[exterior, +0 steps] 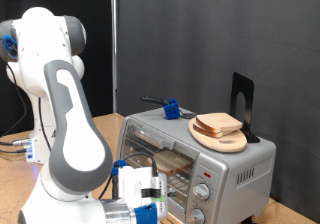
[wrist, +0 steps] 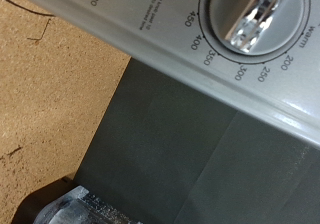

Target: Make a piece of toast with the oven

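Observation:
The silver toaster oven (exterior: 215, 164) stands at the exterior view's lower right, with its two round knobs (exterior: 203, 192) facing the camera. Two stacked pale slices of bread (exterior: 218, 122) with a brown crust lie on a round wooden plate (exterior: 228, 140) on top of the oven. A brownish shape (exterior: 172, 162) shows behind the glass door; I cannot tell what it is. My gripper (exterior: 148, 194) hangs low in front of the oven's door, close to the knobs. In the wrist view a silver temperature knob (wrist: 255, 14) and the oven's front panel (wrist: 170, 34) fill the upper part of the frame.
A blue object (exterior: 172, 109) and a black stand (exterior: 243, 104) sit on the oven's top. The white arm (exterior: 60, 114) fills the exterior view's left. The wrist view shows a brown tabletop (wrist: 50, 84) and a dark surface (wrist: 190, 144) below the oven.

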{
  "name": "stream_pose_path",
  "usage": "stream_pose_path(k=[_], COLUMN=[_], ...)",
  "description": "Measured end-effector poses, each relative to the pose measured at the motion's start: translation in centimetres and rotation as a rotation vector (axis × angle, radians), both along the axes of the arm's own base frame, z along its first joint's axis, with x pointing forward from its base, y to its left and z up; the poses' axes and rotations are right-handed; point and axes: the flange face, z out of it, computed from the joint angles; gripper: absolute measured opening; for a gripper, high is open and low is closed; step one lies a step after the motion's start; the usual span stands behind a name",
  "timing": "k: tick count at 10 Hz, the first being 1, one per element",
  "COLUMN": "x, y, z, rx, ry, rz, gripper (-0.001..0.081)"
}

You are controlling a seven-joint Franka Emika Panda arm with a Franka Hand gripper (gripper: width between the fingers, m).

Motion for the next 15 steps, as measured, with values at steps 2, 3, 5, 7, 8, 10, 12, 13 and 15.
stream_pose_path(k=[2, 3, 5, 7, 8, 10, 12, 13, 15], x=[0.1, 0.2, 0.2, 0.2, 0.2, 0.1, -0.1, -0.1, -0.1], y=[0.3, 0.4, 1.1, 2.2, 2.8, 3.7, 4.3, 4.6, 5.4], z=[0.1, 0.0, -0.2, -0.4, -0.6, -1.3, -2.3, -2.5, -2.8], rx=[0.014, 0.017, 0.015, 0.016, 0.018, 0.017, 0.013, 0.011, 0.015], ry=[0.007, 0.008, 0.012, 0.016, 0.019, 0.027, 0.034, 0.034, 0.026], rz=[-0.009, -0.016, -0.015, -0.001, 0.008, 0.023, 0.029, 0.032, 0.042], gripper=[0.0805, 0.0805, 0.0805, 0.0805, 0.0805, 0.0690, 0.0543, 0.0543, 0.0291])
